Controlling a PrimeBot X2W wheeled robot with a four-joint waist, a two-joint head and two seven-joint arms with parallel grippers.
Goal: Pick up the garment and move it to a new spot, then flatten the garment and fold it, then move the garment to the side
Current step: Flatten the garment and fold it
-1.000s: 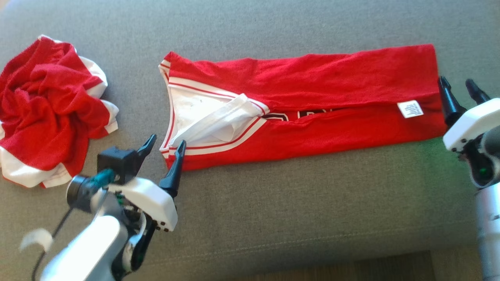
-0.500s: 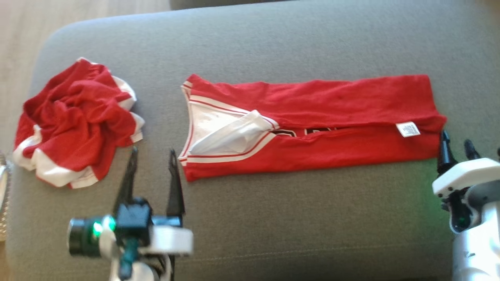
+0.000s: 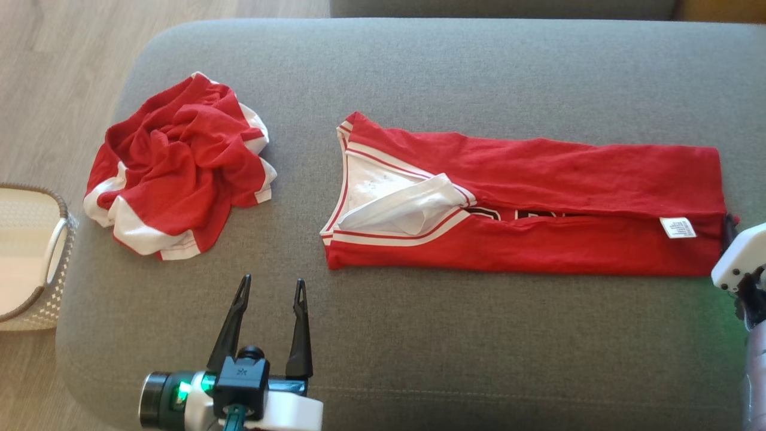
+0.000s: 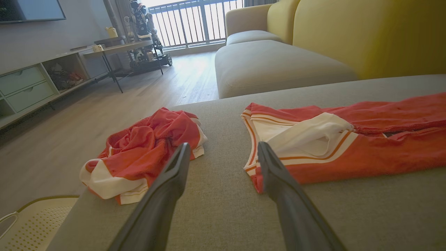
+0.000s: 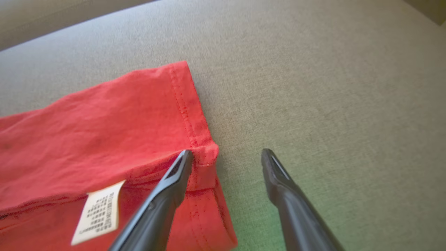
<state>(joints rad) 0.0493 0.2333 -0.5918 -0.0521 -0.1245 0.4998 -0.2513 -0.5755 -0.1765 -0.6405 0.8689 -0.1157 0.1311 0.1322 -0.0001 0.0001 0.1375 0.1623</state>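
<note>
Left gripper (image 3: 272, 280) open, just short of collar end of jersey (image 3: 538, 179); right gripper (image 5: 226, 153) open at hem end. Lies lengthwise, parallel to front edge of sofa (image 3: 419, 72), one end per arm.

Daylight floods in through the far windows (image 4: 195, 21); the head view is sharp; a green glow tints the cushion (image 5: 258, 223).

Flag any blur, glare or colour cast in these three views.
Head view: sharp, green cast on the grey sofa cushion at lower right. Left wrist view: balcony window blown out; the folded red jersey reads orange. Right wrist view: slightly soft, green tint on the cushion beside the open right gripper.
</note>
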